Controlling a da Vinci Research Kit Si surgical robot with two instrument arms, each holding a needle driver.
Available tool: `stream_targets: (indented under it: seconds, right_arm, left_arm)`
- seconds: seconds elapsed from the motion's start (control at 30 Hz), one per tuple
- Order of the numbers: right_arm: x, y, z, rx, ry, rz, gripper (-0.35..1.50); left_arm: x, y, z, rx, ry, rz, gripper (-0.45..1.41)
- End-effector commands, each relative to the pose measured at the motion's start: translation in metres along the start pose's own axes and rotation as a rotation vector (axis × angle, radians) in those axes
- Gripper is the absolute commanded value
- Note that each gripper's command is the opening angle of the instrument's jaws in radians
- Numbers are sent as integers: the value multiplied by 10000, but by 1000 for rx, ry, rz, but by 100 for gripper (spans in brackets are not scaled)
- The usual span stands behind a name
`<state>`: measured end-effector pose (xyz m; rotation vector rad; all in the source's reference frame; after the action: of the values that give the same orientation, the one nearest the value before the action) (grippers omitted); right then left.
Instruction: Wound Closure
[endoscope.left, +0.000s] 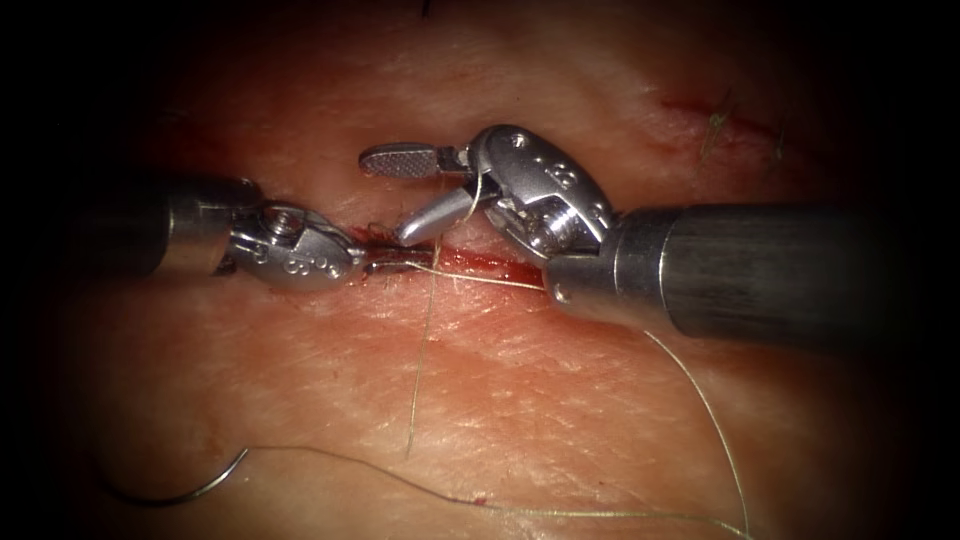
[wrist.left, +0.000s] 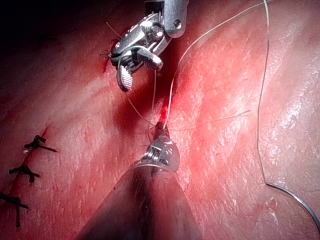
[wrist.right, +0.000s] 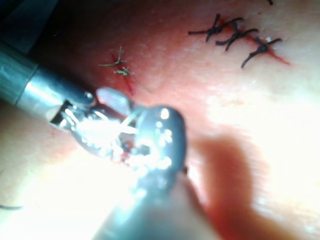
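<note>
The left tool (endoscope.left: 395, 262) lies along the cut (endoscope.left: 490, 266), its jaws shut on the pale thread (endoscope.left: 420, 350) right at the cut line. From the left wrist view, thread strands fan out from its jaws (wrist.left: 161, 131). The right tool (endoscope.left: 383, 197) hovers just above and to the right with its jaws wide open; a strand of thread crosses near the hinge, and the jaws grip nothing. The curved needle (endoscope.left: 170, 495) lies free on the tissue at the lower left, held by neither tool and not in the tissue; it also appears as the needle (wrist.left: 300, 205) in the left wrist view.
Thread trails from the needle along the bottom of the endoscope view, then rises behind the right tool's shaft (endoscope.left: 760, 270). Red fluid (endoscope.left: 505, 268) marks the cut. Dark tied stitches (wrist.left: 30, 150) (wrist.right: 235, 32) and pale tied stitches sit on other, separate cuts.
</note>
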<state>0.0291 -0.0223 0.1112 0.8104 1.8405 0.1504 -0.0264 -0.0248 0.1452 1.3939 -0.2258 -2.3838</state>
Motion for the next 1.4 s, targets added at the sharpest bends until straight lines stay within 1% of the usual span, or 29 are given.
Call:
stream_targets:
  seconds: [0.03, 0.1, 0.23, 0.3, 0.33, 0.4, 0.47, 0.57, 0.6, 0.67, 0.77, 0.9, 1.0, 1.03, 1.1, 1.13, 1.17, 1.2, 1.23, 1.27, 1.33, 1.4]
  right_arm:
    - [-13, 3, 2, 14, -16, -3, 56]
    - [-20, 0, 4, 39, -44, -6, 56]
    - [-35, -7, 7, 96, -142, -25, 62]
    - [-44, -13, 8, 135, -220, -36, 71]
    - [-44, -13, 8, 135, -220, -36, 71]
    - [-59, -17, 9, 206, -322, -54, 76]
    - [-74, -20, 11, 268, -388, -67, 79]
    - [-91, -25, 13, 319, -460, -83, 83]
    - [-103, -30, 16, 354, -514, -96, 86]
    - [-116, -37, 20, 404, -543, -109, 89]
    - [-128, -46, 25, 446, -551, -97, 89]
    - [-135, -51, 28, 479, -594, -99, 88]
    - [-140, -53, 30, 489, -657, -103, 88]
    - [-146, -54, 31, 498, -699, -110, 88]
    - [-154, -56, 32, 511, -740, -116, 88]
    - [-163, -57, 34, 522, -775, -123, 86]
    - [-168, -57, 35, 529, -797, -123, 79]
    - [-171, -57, 36, 542, -817, -118, 62]
    - [-174, -55, 36, 564, -849, -90, -25]
    - [-173, -49, 36, 572, -874, -70, -35]
    - [-169, -43, 34, 559, -899, -66, -35]
    - [-161, -38, 31, 543, -896, -62, -35]
  left_arm:
    - [-6, 2, 6, 1, -2, -6, -45]
    - [-11, 1, 3, 2, -6, -11, -45]
    - [-20, 4, -3, 5, -6, -19, -45]
    - [-20, 7, -7, 8, -13, -17, -45]
    - [-20, 7, -7, 8, -13, -17, -45]
    - [-20, 9, -12, 10, -16, -17, -45]
    - [-20, 10, -13, 10, -18, -19, -45]
    - [-19, 10, -13, 8, -20, -19, -45]
    - [-17, 10, -13, 9, -22, -20, -45]
    - [-16, 10, -11, 10, -24, -21, -45]
    - [-15, 10, -11, 8, -25, -22, -45]
    - [-16, 9, -12, 7, -24, -22, -45]
    - [-15, 10, -11, 7, -25, -22, -45]
    - [-15, 10, -11, 8, -26, -22, -45]
    - [-14, 10, -11, 8, -26, -22, -45]
    - [-13, 11, -11, 8, -27, -23, -45]
    - [-13, 11, -11, 6, -28, -23, -45]
    - [-12, 11, -12, 6, -29, -23, -45]
    - [-11, 12, -12, 6, -29, -23, -45]
    - [-9, 14, -13, 6, -30, -24, -45]
    - [-7, 16, -15, 6, -30, -24, -45]
    - [-4, 19, -18, 7, -31, -24, -45]
